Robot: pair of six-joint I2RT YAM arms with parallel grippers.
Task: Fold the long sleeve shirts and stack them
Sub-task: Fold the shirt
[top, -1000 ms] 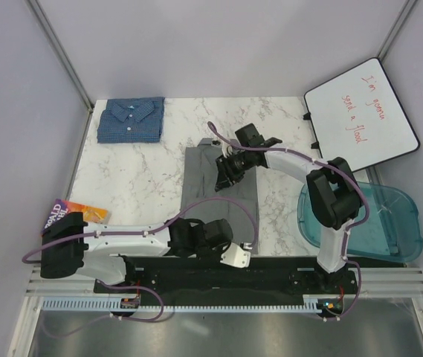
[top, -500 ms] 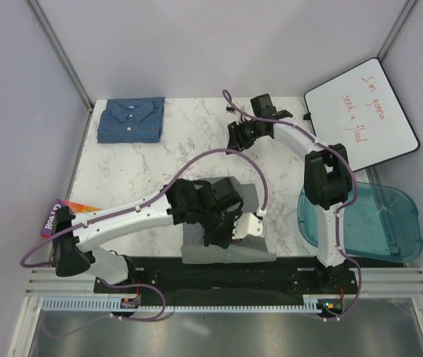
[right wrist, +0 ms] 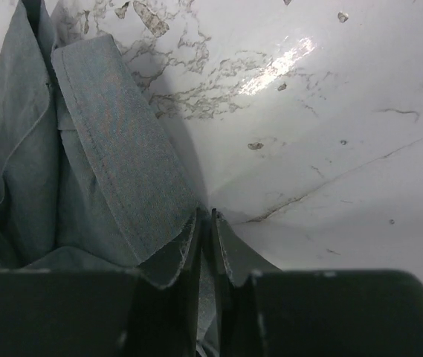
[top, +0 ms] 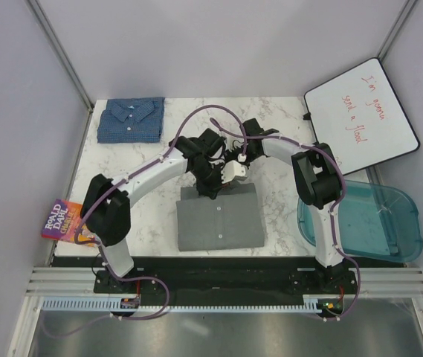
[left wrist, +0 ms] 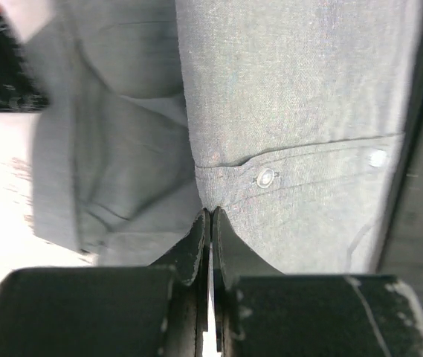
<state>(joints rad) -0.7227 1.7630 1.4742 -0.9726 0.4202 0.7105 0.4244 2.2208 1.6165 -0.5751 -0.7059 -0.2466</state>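
The grey shirt (top: 220,219) lies folded into a rectangle on the marble table (top: 137,178), near the front middle. Both grippers meet at its far edge. My left gripper (top: 218,186) is shut, pinching the grey shirt (left wrist: 293,111) by its button placket in the left wrist view, jaw tips (left wrist: 210,214) pressed together. My right gripper (top: 235,160) is shut on a fold of the grey shirt (right wrist: 114,156) in the right wrist view, its tips (right wrist: 205,216) at the cloth's edge over bare marble. The blue checked shirt (top: 131,119) lies folded at the far left corner.
A colourful paperback book (top: 66,221) lies at the table's front left edge. A whiteboard (top: 360,115) leans at the far right. A teal plastic bin (top: 375,219) stands off the table's right side. The left arm reaches diagonally across the left half of the table.
The grey shirt was laid out long; it is now a shorter folded rectangle. My left gripper went from the shirt's near hem to its far edge. The right gripper came back to that edge.
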